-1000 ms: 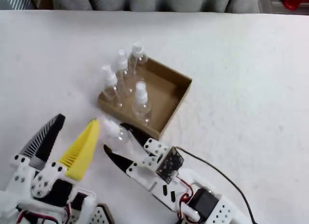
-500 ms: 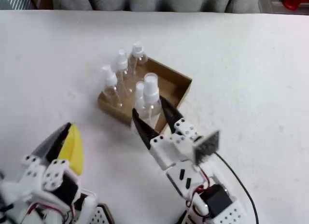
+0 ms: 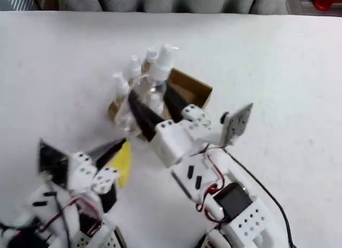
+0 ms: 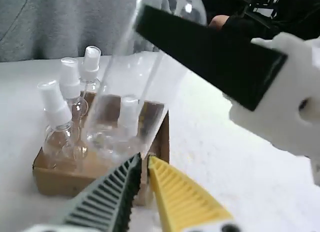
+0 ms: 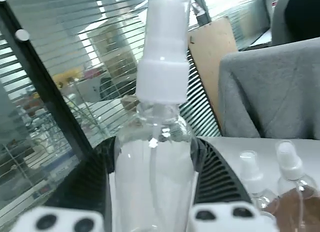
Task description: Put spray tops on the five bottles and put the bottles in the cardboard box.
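— how are we doing with the five?

— starting nearest us: our left gripper (image 4: 143,162) is sitting just short of the box (image 3: 202,91), fingers pressed together on nothing.

— and the other arm?

— our right gripper (image 5: 152,184) is pinching the bottle (image 5: 152,162) by its body, one finger on each side. we are holding it tilted with its top (image 5: 162,67) on, raised above the box and not yet set in.

— what are we seeing inside?

— four bottles (image 4: 52,117) are standing in there, each wearing a top. three are lining one side and the fourth is showing through the held one, nearer us. beyond them the table (image 3: 278,71) is running on to the far edge.

— so how far along are we judging this?

— we are thinking all five tops are done and four bottles are packed. what we are left with is lowering this last one into the free part of the box without knocking its neighbours, then letting go.
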You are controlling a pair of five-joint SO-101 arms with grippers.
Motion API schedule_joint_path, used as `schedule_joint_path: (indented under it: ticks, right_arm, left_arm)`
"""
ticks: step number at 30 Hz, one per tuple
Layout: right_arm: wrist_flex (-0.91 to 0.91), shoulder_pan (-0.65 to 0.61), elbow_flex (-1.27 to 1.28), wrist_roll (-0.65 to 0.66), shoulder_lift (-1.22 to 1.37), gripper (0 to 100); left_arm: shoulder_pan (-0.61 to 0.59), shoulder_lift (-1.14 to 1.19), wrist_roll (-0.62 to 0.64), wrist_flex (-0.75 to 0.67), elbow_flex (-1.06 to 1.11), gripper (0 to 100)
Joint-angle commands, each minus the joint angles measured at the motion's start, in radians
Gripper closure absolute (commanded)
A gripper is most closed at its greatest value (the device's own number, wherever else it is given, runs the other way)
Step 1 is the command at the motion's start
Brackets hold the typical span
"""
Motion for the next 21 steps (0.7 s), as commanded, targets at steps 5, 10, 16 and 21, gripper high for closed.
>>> schedule_joint_path:
  ticks: [5, 10, 16, 21]
  right_arm:
    - [-0.021, -0.074, -0.069, -0.012, 0.008, 98.4]
    - [-0.012, -0.074, -0.058, -0.003, 0.007, 98.4]
    - [0.111, -0.076, -0.087, 0.032, 0.007, 98.4]
    - [0.223, -0.076, -0.15, 0.037, 0.007, 98.4]
  left_arm:
    - [0.01, -0.031, -0.02, -0.195, 0.092, 98]
    - [0.008, -0.064, -0.02, -0.196, 0.175, 98]
    - [0.008, -0.099, -0.021, -0.198, 0.215, 98]
    - [-0.002, -0.105, -0.021, -0.193, 0.215, 98]
